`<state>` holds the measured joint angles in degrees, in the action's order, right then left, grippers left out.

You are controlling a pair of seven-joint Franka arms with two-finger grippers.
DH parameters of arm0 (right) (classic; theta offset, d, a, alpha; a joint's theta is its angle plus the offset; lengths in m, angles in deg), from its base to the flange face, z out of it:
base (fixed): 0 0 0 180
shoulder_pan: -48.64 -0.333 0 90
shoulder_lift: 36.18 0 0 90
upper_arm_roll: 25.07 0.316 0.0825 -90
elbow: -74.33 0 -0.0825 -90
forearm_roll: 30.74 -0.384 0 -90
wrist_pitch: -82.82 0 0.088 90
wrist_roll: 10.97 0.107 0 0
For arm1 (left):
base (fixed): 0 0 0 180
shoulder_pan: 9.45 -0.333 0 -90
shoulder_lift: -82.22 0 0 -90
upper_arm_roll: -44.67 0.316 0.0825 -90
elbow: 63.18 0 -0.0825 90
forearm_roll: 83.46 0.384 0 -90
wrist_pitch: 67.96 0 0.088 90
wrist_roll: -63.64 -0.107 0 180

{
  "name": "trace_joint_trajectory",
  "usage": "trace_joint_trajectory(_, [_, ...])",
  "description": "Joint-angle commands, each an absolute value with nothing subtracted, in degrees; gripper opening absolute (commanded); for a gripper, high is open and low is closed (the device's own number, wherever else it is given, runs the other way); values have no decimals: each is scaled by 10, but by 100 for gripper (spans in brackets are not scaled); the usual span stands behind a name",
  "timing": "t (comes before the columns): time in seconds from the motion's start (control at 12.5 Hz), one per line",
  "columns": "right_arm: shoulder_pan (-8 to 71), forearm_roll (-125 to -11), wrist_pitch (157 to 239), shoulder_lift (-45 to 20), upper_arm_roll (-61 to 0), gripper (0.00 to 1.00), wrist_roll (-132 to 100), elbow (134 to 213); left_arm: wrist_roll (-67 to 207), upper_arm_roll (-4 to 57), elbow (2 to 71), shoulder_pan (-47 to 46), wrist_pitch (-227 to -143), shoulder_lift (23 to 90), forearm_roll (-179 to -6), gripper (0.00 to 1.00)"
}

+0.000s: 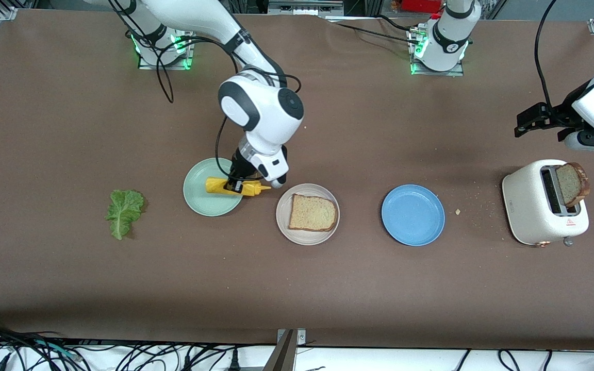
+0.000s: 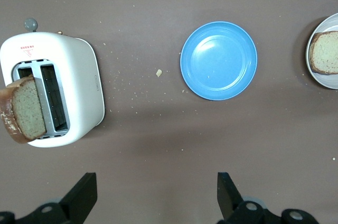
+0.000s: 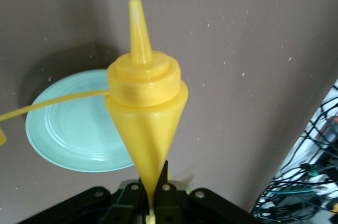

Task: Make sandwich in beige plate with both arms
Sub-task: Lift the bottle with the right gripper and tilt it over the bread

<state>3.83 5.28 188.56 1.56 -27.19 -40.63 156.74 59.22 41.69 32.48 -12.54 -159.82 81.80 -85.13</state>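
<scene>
Round beige plate [image 1: 307, 236] at frame centre holds one square bread slice [image 1: 312, 213], right claw [image 1: 236, 186] clamped on a sideways yellow squeeze bottle [image 1: 219, 185], left claw [image 1: 539, 123] spread apart

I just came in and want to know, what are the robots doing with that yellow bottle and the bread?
They are making a sandwich. The right gripper has its jaws shut on a yellow squeeze bottle, lying sideways over the mint-green plate, nozzle toward the beige plate. One bread slice already lies on that plate. The left gripper waits, jaws open, above the table by the toaster, where a second slice sticks up. The lettuce leaf lies on the table and the blue plate holds nothing.
</scene>
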Motion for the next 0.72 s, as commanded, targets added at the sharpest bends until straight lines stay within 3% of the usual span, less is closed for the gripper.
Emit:
trace_joint_trajectory(0.0, [1,108,1840,63,-283,5,-404,1512,597,415,320,-127,-1588,821,-851,100])
trace_joint_trajectory(0.16, [-19,153,1807,96,-283,5,-405,1483,597,415,320,-127,-1588,821,-851,100])
trace_joint_trajectory(0.64, [-21,163,1806,97,-283,6,-409,1483,597,415,319,-127,-1583,821,-852,100])
